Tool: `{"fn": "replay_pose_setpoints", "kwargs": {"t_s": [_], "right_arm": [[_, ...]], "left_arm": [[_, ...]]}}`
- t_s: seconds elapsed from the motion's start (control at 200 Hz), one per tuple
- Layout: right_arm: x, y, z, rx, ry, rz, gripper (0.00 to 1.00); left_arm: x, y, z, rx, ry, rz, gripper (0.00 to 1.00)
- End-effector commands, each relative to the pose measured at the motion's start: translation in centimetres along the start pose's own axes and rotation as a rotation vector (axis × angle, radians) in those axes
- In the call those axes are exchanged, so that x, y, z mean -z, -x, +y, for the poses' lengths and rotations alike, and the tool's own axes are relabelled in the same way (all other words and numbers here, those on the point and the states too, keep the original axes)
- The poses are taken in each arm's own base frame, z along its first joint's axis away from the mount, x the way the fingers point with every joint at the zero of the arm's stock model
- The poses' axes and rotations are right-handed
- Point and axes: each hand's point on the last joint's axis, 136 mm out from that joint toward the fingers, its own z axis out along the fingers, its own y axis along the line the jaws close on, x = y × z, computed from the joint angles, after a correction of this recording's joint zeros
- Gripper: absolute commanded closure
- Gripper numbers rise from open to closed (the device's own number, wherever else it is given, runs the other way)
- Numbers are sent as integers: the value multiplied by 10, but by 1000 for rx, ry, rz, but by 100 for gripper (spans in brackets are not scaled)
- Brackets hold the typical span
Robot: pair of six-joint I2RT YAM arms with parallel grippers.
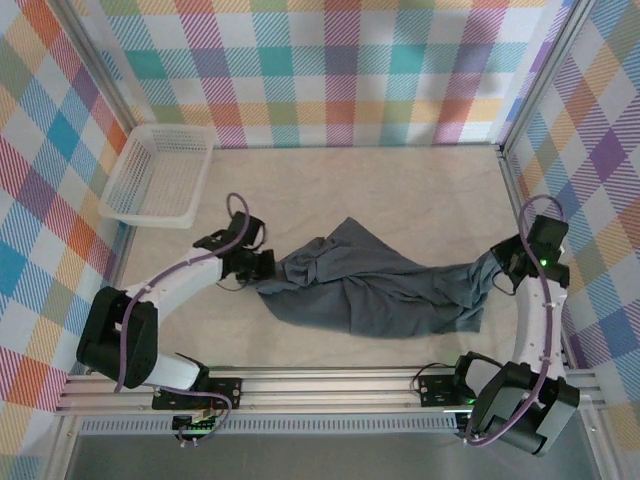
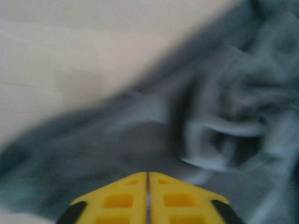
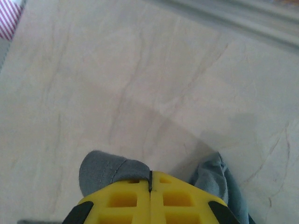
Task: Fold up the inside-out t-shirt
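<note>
One inside-out t-shirt, one basket, two hands. Shirt bunched, long axis left-right across tabletop. Left hand is just above its left end; right hand pinches its right end.

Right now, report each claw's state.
Left claw: nearly closed, empty above the t-shirt.
Right claw: closed on the t-shirt's other end.

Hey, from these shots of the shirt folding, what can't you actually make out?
Left wrist view: the t-shirt is motion-blurred.
Right wrist view: the right gripper covers which part of the t-shirt it grips.
Top view: collar and sleeves are lost in bunched folds.
</note>
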Motion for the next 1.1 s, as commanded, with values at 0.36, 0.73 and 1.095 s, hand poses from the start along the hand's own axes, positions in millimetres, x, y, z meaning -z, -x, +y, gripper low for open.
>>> {"fn": "replay_pose_setpoints", "kwargs": {"t_s": [0.36, 0.73, 1.095], "right_arm": [[7, -17, 15, 13, 106, 59, 100], [28, -4, 30, -27, 141, 38, 100], [137, 76, 124, -208, 519, -195, 100]], "left_arm": [[-65, 15, -67, -68, -32, 5, 63], [-24, 35, -25, 32, 25, -48, 100], [181, 77, 24, 173, -13, -478, 100]]}}
